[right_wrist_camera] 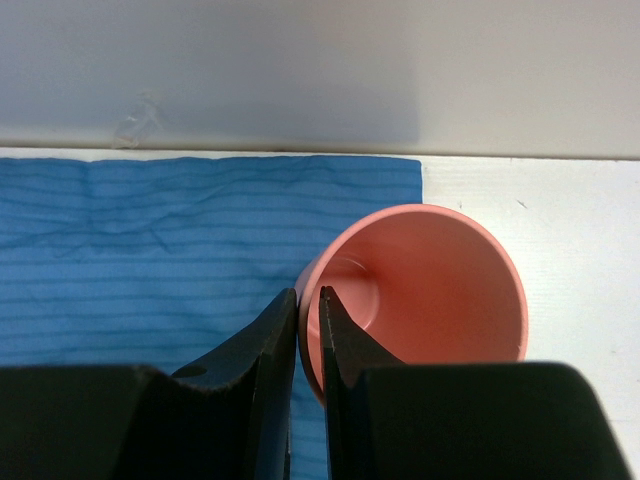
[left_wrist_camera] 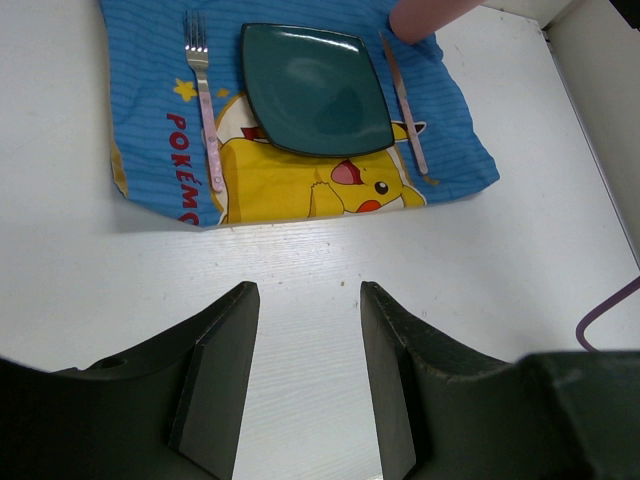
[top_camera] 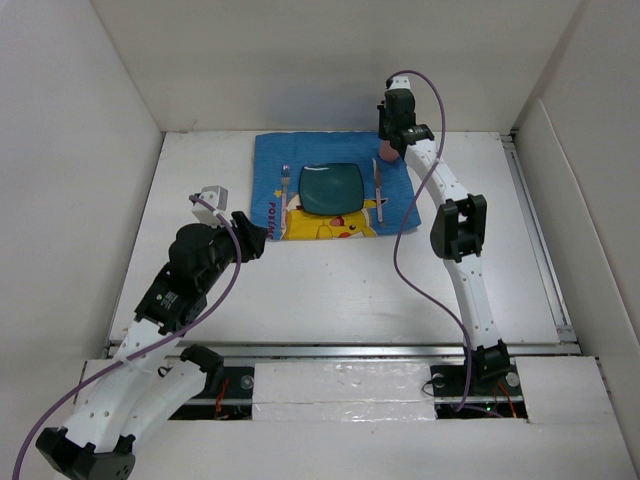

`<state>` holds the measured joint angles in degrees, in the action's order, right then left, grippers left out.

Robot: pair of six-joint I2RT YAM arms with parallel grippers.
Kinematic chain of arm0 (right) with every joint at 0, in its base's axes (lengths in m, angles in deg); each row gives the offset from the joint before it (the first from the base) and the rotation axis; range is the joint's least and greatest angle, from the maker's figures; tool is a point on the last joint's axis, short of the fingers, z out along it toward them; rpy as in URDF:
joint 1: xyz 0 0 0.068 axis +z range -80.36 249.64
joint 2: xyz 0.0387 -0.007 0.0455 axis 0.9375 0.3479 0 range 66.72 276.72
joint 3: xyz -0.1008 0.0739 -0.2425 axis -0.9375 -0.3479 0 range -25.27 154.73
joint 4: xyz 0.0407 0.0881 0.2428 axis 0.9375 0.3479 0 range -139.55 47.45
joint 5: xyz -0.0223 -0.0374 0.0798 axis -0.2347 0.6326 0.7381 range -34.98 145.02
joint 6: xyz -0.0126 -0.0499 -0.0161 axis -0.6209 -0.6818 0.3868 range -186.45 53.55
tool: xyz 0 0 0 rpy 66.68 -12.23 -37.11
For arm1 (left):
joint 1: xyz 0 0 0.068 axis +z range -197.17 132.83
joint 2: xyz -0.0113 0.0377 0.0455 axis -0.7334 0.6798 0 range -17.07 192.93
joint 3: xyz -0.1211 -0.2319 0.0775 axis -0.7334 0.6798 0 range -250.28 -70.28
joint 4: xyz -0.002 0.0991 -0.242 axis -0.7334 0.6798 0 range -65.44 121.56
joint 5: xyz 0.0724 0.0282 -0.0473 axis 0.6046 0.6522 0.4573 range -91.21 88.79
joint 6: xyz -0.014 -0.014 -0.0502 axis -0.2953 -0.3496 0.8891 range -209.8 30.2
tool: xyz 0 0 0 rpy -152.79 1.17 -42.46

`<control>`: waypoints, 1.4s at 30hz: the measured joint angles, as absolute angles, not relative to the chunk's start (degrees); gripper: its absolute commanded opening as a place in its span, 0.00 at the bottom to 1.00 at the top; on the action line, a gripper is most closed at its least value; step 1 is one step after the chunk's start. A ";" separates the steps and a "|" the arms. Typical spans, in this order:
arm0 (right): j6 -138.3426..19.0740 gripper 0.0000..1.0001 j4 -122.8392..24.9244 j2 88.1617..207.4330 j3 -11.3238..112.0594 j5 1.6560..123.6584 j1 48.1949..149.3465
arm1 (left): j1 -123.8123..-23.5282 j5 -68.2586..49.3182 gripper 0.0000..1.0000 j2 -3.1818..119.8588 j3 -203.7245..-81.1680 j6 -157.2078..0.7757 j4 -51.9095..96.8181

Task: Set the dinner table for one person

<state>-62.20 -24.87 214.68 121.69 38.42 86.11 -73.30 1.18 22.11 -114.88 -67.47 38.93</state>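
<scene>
On the dinner table (top_camera: 330,290) lies a blue cartoon-printed cloth (top_camera: 270,200). It carries a dark green square plate (top_camera: 332,187), a fork (top_camera: 285,185) to its left and a knife (top_camera: 379,190) to its right. A pink cup (right_wrist_camera: 430,290) stands upright at the cloth's far right corner. My right gripper (right_wrist_camera: 308,295) has one finger inside the cup and one outside, closed on its near wall. My left gripper (left_wrist_camera: 305,290) hovers open over bare table in front of the cloth, with nothing between its fingers. The left wrist view also shows the plate (left_wrist_camera: 315,90), the fork (left_wrist_camera: 206,110) and the knife (left_wrist_camera: 405,110).
White panels wall the table at the back and on both sides; the back wall (right_wrist_camera: 300,70) rises just behind the cup. A purple cable (top_camera: 400,250) hangs from the right arm over the table's middle. A metal rail (top_camera: 340,350) runs along the near edge.
</scene>
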 measured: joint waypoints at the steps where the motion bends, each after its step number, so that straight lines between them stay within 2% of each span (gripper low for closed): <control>1: -62.20 0.22 -25.13 214.96 121.69 38.57 86.11 | -73.30 1.18 0.42 22.22 -114.88 -67.47 38.93; 5: -62.18 0.27 -26.00 215.60 121.69 39.01 85.76 | -73.30 1.18 0.42 22.48 -114.88 -67.47 38.93; 6: -62.18 0.33 -26.07 215.64 121.69 39.03 85.70 | -73.30 1.18 0.42 22.59 -114.88 -67.47 38.93; 12: -62.13 0.47 -27.79 215.64 121.69 39.64 85.35 | -73.30 1.18 0.42 23.44 -114.88 -67.47 38.93; 20: -61.59 0.54 -29.59 215.46 121.69 41.56 85.30 | -73.30 1.21 0.42 23.60 -114.88 -67.47 38.93; 21: -61.52 0.61 -29.59 215.31 121.67 41.78 85.30 | -73.30 1.21 0.42 23.60 -114.88 -67.47 38.93; 22: -61.48 0.61 -29.54 215.14 121.67 42.00 85.30 | -73.30 1.21 0.42 23.60 -114.88 -67.47 38.93; 25: -60.89 0.73 -30.26 212.34 118.69 42.72 85.30 | -73.30 1.25 0.42 23.60 -114.88 -67.47 38.93; 27: -60.45 0.78 -30.99 208.56 114.50 43.38 85.30 | -73.30 1.25 0.42 23.60 -114.88 -67.47 38.93; 29: -59.97 0.79 -32.10 203.86 109.80 44.10 85.30 | -73.30 1.25 0.42 23.60 -114.88 -67.47 38.95; 31: -59.29 0.71 -33.11 198.37 105.38 44.40 85.30 | -73.30 1.25 0.44 23.60 -114.88 -67.51 38.95; 32: -58.98 0.71 -33.61 195.75 103.81 44.43 85.33 | -73.30 1.23 0.44 23.58 -114.88 -67.56 38.95; 33: -58.66 0.73 -33.59 193.13 102.61 44.32 85.41 | -73.30 1.23 0.46 23.53 -114.88 -67.62 38.95; 34: -58.48 1.00 -33.46 190.79 101.93 44.19 85.50 | -73.30 1.21 0.48 23.44 -114.88 -67.71 38.95; 36: -58.11 1.00 -33.67 184.95 99.42 43.86 85.54 | -73.30 1.23 0.51 22.79 -114.88 -67.88 38.95; 39: -56.01 1.00 -33.78 171.55 88.68 45.48 85.70 | -73.30 1.91 0.57 20.87 -114.88 -67.99 38.95; 42: -53.61 1.00 -41.21 151.73 66.24 50.13 85.92 | -73.30 3.52 0.63 17.76 -114.88 -67.95 38.95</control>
